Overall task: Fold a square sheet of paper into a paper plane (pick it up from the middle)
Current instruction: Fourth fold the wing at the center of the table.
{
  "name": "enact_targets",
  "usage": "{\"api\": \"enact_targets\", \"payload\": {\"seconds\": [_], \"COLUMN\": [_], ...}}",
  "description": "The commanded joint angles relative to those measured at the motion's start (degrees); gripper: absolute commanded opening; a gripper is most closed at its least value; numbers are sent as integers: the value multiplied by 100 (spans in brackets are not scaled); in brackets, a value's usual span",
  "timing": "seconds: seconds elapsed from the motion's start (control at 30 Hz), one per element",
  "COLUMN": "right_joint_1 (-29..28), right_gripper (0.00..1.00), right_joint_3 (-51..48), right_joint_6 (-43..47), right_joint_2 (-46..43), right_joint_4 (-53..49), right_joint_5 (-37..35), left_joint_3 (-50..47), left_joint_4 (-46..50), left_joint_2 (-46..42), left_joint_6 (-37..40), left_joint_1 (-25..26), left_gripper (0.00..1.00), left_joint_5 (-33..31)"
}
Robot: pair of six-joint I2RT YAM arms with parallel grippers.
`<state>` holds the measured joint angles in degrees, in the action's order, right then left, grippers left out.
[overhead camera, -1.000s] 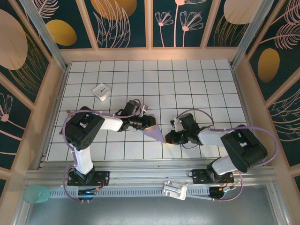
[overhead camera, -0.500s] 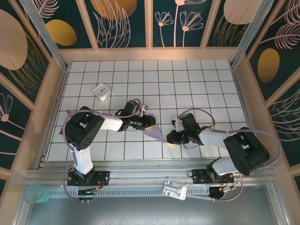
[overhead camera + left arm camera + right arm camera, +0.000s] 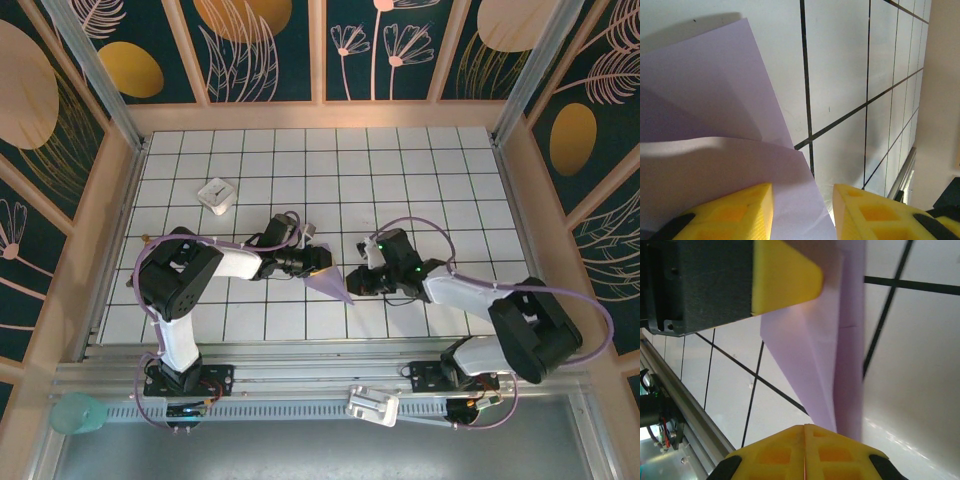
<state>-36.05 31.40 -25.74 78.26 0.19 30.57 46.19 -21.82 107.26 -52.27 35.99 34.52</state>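
The lavender sheet of paper [image 3: 328,283] is folded into a narrow pointed shape with its tip toward the near right. My left gripper [image 3: 322,262] is at its wide end. In the left wrist view its yellow fingers [image 3: 725,212] stand apart, and the paper [image 3: 715,100] runs between them close to the left one. My right gripper [image 3: 352,284] is beside the tip. In the right wrist view it [image 3: 805,427] is shut, pad against pad. The folded paper [image 3: 830,365] runs down past its right finger, and the left arm's finger [image 3: 785,275] lies over the paper's far end.
A small white block with a dark mark [image 3: 216,195] sits at the back left of the tiled floor. A metal rail [image 3: 320,380] runs along the near edge, with a teal cup [image 3: 78,412] beyond its left end. Wooden walls [image 3: 120,190] close in the sides.
My right gripper has moved up and to the left along the paper's pointed end, closer to the left gripper. The left gripper and the paper have stayed in place.
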Motion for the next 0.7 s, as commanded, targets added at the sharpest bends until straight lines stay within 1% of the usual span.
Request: {"api": "enact_targets", "payload": {"seconds": [0.0,0.27,0.67], "right_joint_1": [-148,-209,-87], "right_gripper": [7,6,6], "right_joint_3": [235,412,108], "right_joint_6": [-67,4,130], "right_joint_2": [308,876,975], "right_joint_4": [244,222,85], "right_joint_5": [178,95,13], "left_joint_3": [-1,21,13], "left_joint_4": [282,285,269], "left_joint_2": [173,179,192], "left_joint_6": [172,165,169], "left_joint_1": [-74,-71,-69], "left_gripper": [37,37,37], "left_joint_5": [-126,-104,-100]}}
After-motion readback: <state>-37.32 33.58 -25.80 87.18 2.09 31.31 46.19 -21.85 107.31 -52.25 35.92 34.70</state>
